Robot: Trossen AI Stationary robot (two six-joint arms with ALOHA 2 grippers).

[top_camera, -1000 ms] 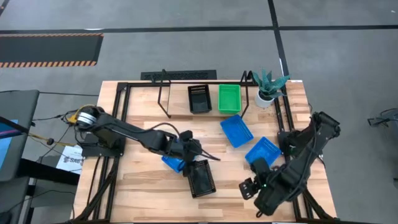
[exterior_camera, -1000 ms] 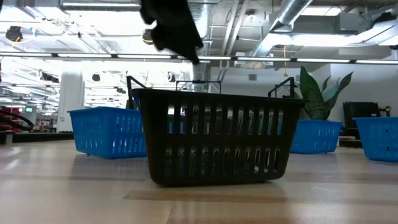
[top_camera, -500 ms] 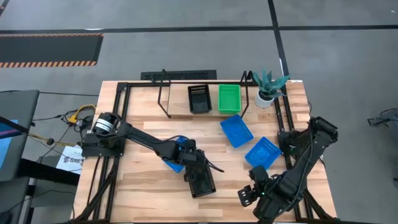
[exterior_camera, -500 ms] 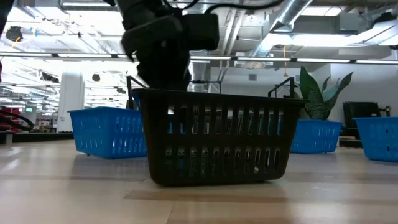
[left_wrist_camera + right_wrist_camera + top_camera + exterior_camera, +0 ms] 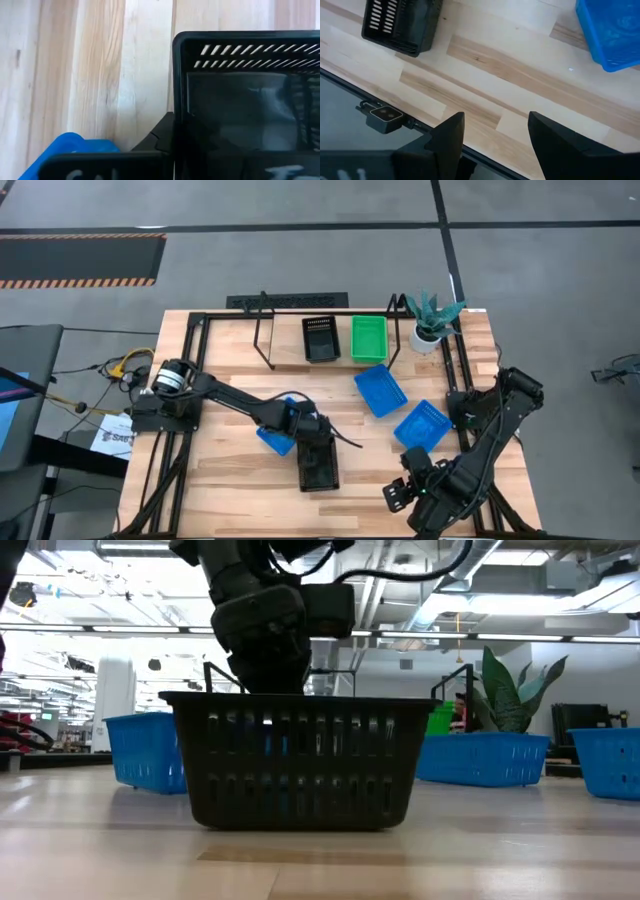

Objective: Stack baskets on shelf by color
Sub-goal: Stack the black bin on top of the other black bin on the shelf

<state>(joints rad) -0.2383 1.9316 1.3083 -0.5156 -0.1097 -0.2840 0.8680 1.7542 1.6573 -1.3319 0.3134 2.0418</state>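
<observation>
The left gripper (image 5: 308,432) sits at lower centre of the high view, fingers clamped together on the far end wall of a black basket (image 5: 319,462), a slotted plastic tray resting on the pale planked table (image 5: 230,480); a blue basket (image 5: 275,438) lies just beside it. Upper centre, the wire shelf (image 5: 262,330) holds a second black basket (image 5: 320,338) and a green basket (image 5: 368,338). The right gripper (image 5: 492,131) hangs lower right, fingers apart, holding nothing.
</observation>
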